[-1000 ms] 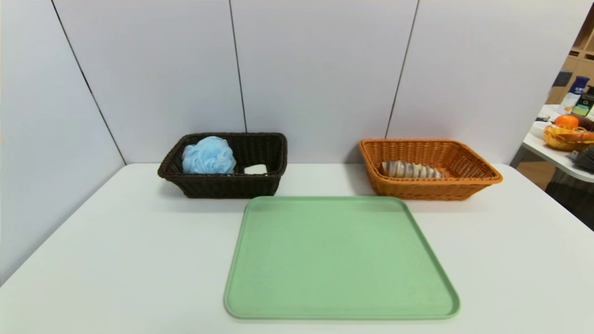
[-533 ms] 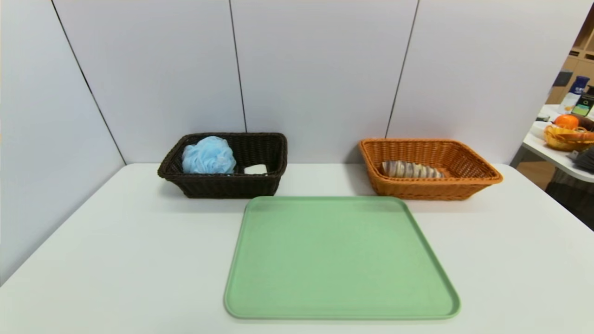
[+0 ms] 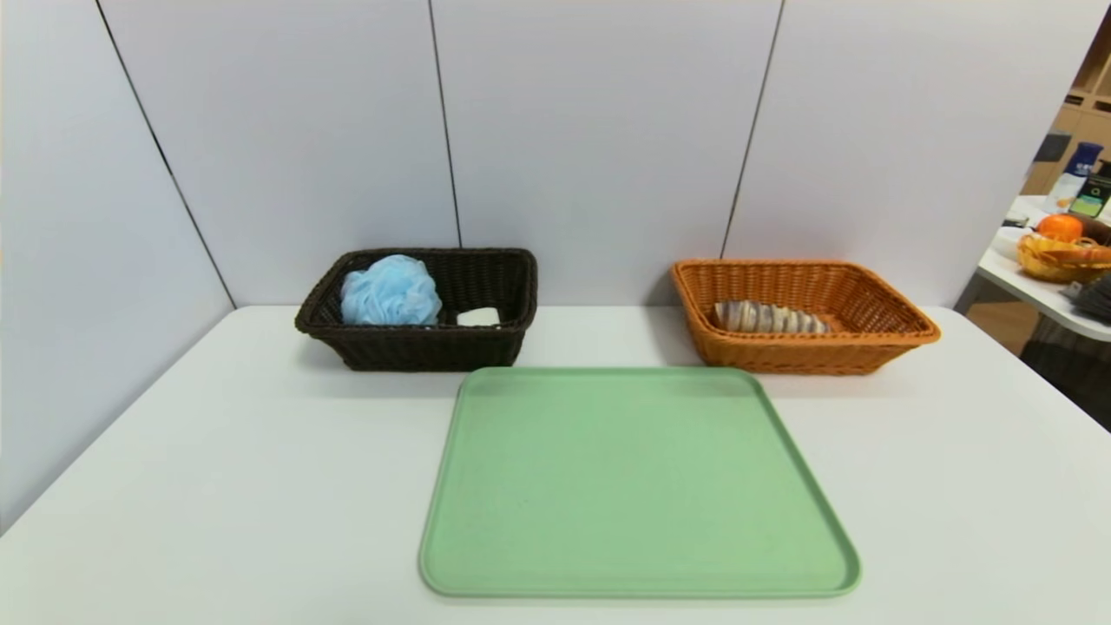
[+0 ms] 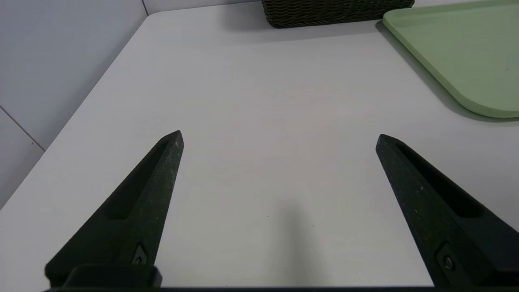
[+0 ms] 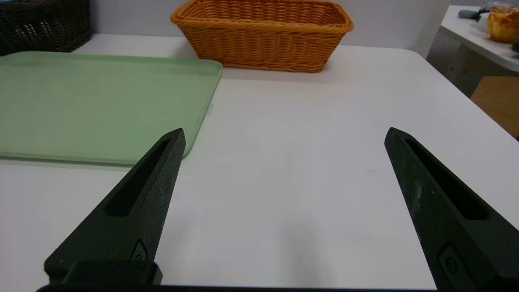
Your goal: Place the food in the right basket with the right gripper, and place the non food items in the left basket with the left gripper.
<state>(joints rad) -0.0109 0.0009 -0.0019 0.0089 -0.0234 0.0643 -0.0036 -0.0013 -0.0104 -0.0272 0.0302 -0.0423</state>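
A: What is on the bench [image 3: 217,451]?

B: A green tray [image 3: 638,486] lies flat at the centre with nothing on it. Behind it, to the left, stands a dark basket [image 3: 421,343]. Behind it, to the right, stands an orange basket [image 3: 803,351].

A: What do the baskets hold?

B: The dark basket holds a blue bath pouf [image 3: 389,291] and, beside it, a small white item [image 3: 478,317] I cannot identify. The orange basket holds a striped pastry [image 3: 768,318].

A: Where are the pincers?

B: Neither shows in the head view. The left pincer [image 4: 279,138] hovers low over bare bench left of the tray, its fingers spread wide and holding nothing. The right pincer [image 5: 284,134] hovers over bare bench right of the tray, also spread wide and holding nothing.
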